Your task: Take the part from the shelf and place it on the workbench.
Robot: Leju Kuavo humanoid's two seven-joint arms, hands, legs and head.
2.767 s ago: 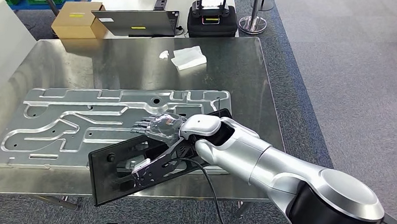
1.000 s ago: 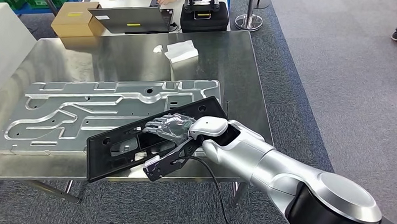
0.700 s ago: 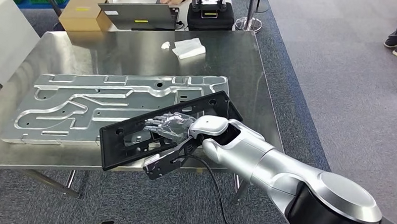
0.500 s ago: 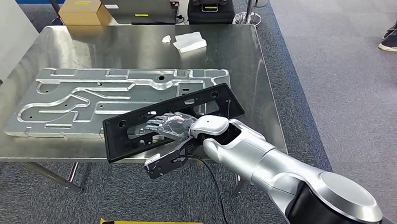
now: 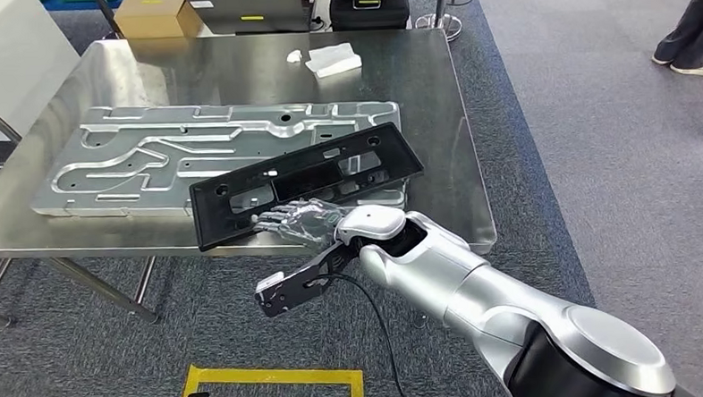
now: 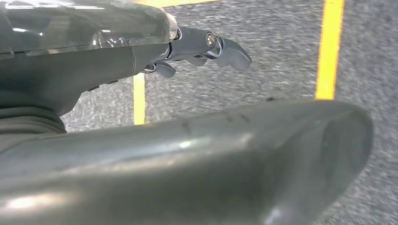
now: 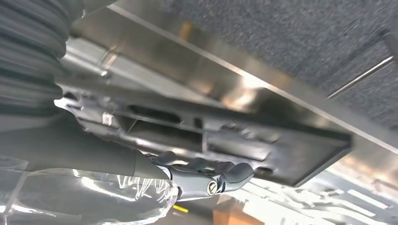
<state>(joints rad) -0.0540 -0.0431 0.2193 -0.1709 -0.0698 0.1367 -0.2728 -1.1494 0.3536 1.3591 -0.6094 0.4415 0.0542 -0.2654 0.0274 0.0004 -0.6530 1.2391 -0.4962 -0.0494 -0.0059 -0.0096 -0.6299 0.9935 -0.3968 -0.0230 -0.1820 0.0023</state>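
The black rectangular frame part (image 5: 307,178) lies flat on the steel workbench (image 5: 235,69), partly over a large machined aluminium plate (image 5: 193,143), near the bench's front edge. My right hand (image 5: 302,222) sits over the part's near edge with its fingers stretched out, holding nothing. In the right wrist view the part (image 7: 234,140) spans the picture beyond the extended fingers (image 7: 211,173) of my right hand (image 7: 155,187). My left hand (image 6: 202,44) hangs over grey carpet with its fingers apart and nothing in it.
A white cloth (image 5: 333,61) lies at the bench's far side. Behind it stand a cardboard box (image 5: 147,12), a laptop (image 5: 250,1) and a black case (image 5: 371,1). A person's legs (image 5: 690,32) are at far right. Yellow tape (image 5: 275,376) marks the floor.
The view has pulled back from the bench. My right hand, which reached over the part and held it, has let go and now lies over the near edge of the part resting on the bench.
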